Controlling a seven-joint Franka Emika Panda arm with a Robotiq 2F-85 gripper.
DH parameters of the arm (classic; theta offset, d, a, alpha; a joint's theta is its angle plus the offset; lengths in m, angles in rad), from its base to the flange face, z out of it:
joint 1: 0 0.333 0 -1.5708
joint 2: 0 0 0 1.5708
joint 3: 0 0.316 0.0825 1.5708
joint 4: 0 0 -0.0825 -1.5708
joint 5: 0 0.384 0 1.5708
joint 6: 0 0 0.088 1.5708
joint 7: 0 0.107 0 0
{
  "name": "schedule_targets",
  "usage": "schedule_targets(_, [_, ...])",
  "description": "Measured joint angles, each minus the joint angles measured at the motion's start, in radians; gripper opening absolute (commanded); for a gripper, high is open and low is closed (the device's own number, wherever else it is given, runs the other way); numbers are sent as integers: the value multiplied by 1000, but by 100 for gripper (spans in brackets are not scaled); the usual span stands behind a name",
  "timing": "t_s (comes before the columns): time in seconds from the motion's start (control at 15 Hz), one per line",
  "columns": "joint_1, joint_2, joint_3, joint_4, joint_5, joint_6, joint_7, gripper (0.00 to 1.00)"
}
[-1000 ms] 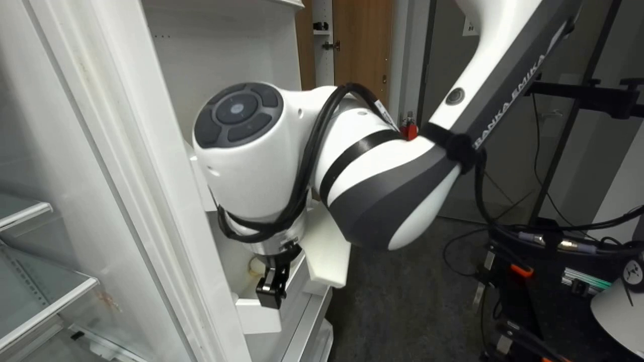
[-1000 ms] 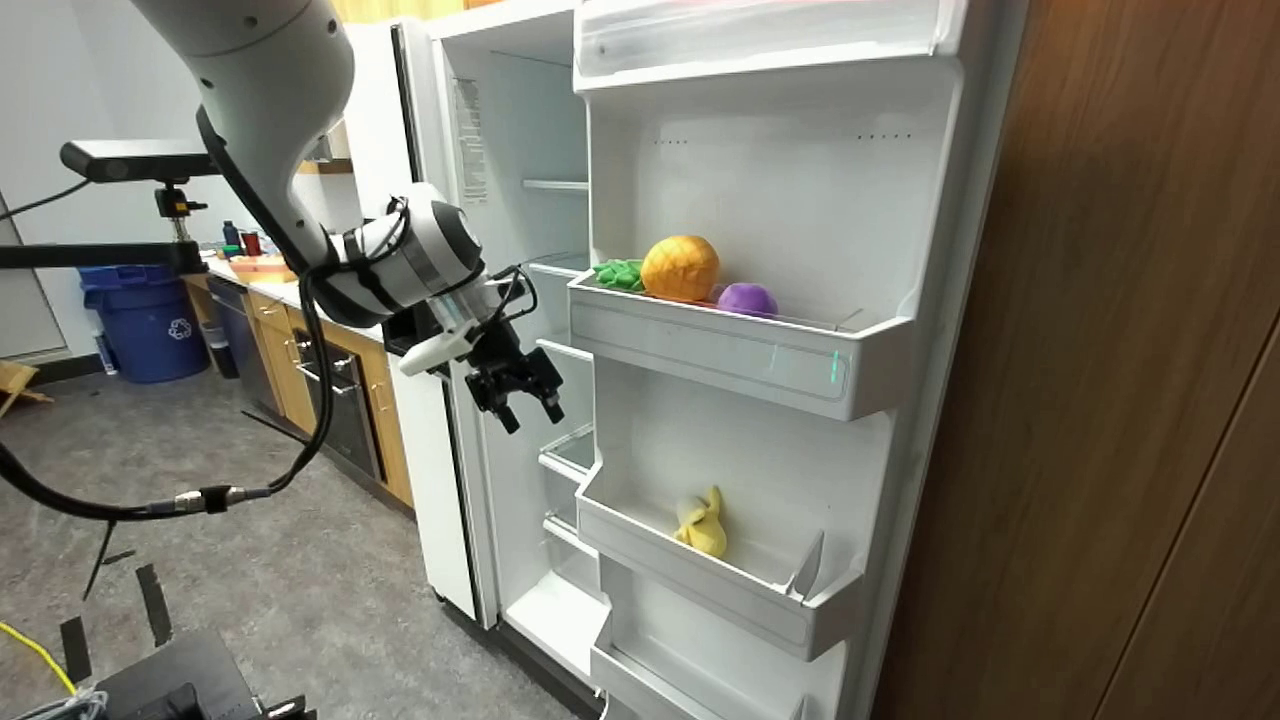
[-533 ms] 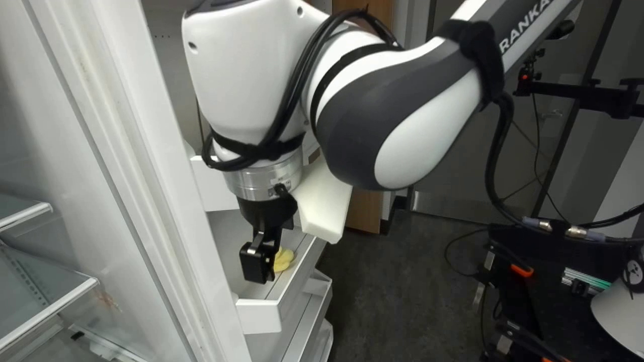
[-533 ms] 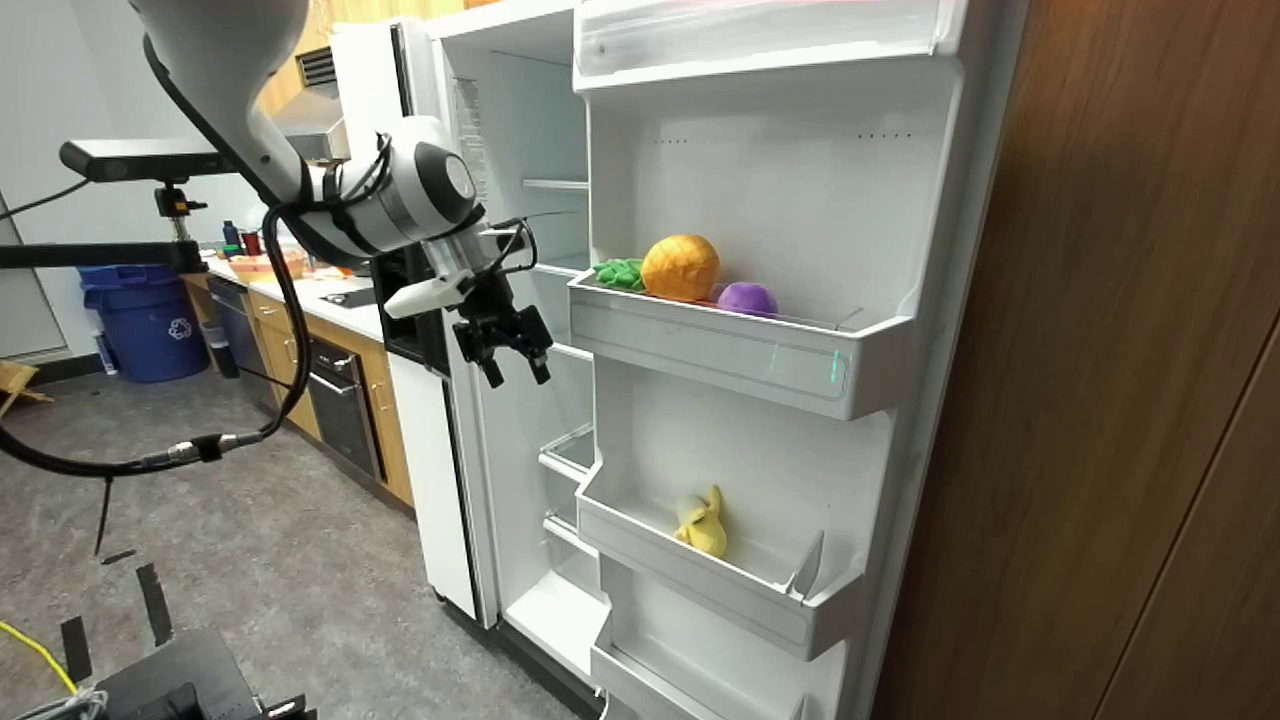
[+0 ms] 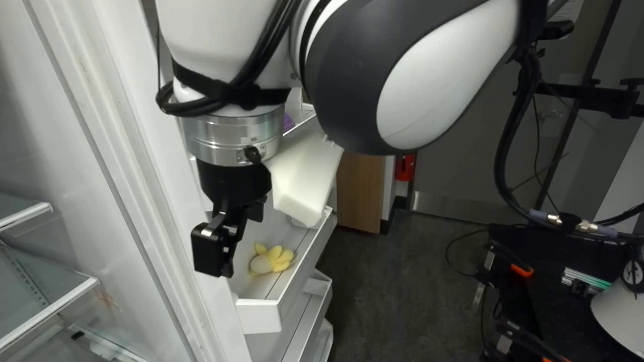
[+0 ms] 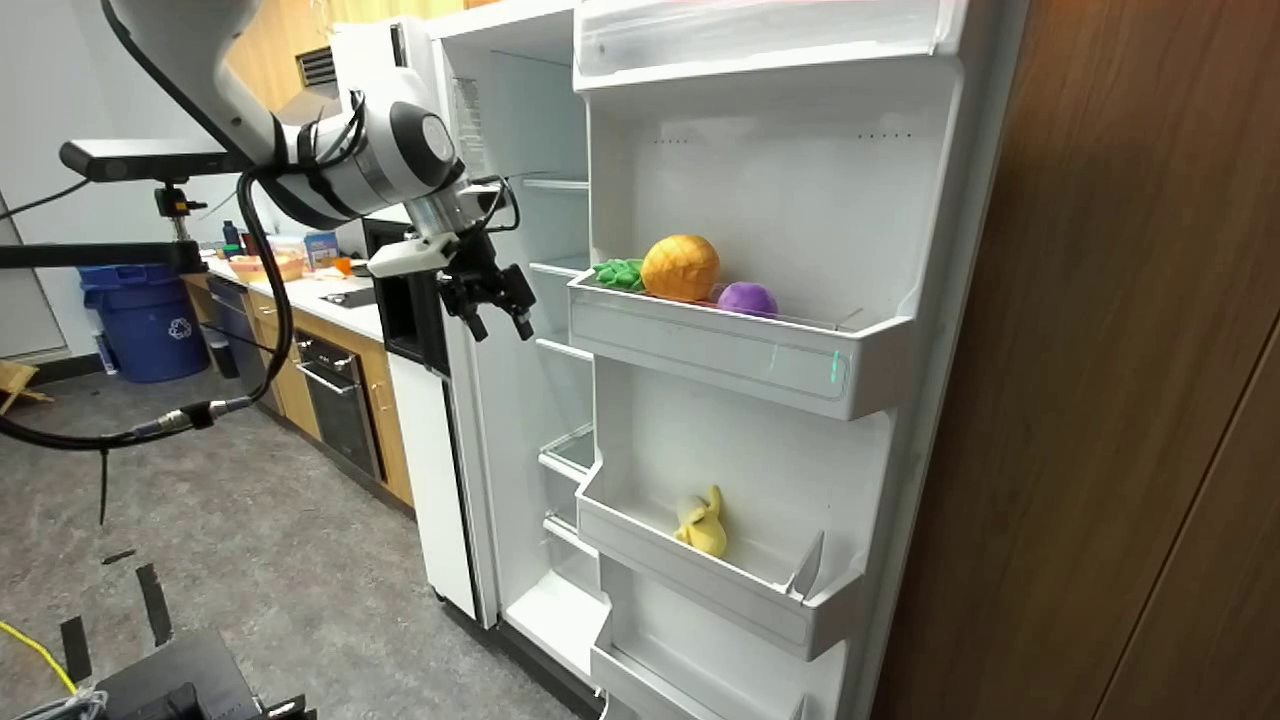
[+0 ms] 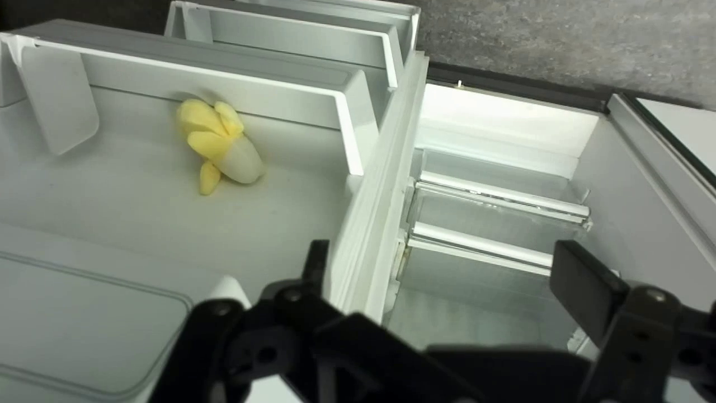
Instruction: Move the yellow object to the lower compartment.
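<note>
The yellow object is a small bunch of pale yellow toy bananas. It lies in the lower compartment, a white fridge-door bin, in both exterior views: bananas [image 5: 272, 260] and bin [image 5: 257, 317], bananas [image 6: 704, 526] and bin [image 6: 700, 580]. In the wrist view the bananas [image 7: 221, 140] rest on the floor of the bin [image 7: 224, 78], near its front wall. My gripper [image 7: 439, 268] is open with nothing between its fingers. In the exterior views the gripper [image 6: 502, 328] hangs above and to the side of the bin, apart from the bananas; it also shows here [image 5: 219, 251].
An upper door bin [image 6: 720, 345] holds an orange round fruit [image 6: 680, 268] with green leaves and a purple item [image 6: 747, 299]. Another bin [image 6: 660, 690] sits below. The fridge interior with clear shelves [image 7: 481, 243] lies beyond the door edge [image 7: 386, 196]. A divider [image 7: 61, 101] stands in the bin.
My open gripper has risen and moved away from the door bins, toward the fridge interior side. The bananas have come into sight behind it and have stayed in place.
</note>
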Motion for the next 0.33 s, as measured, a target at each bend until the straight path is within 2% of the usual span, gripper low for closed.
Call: schedule_targets(0.33, [31,-2,1,20,3,16,0,100])
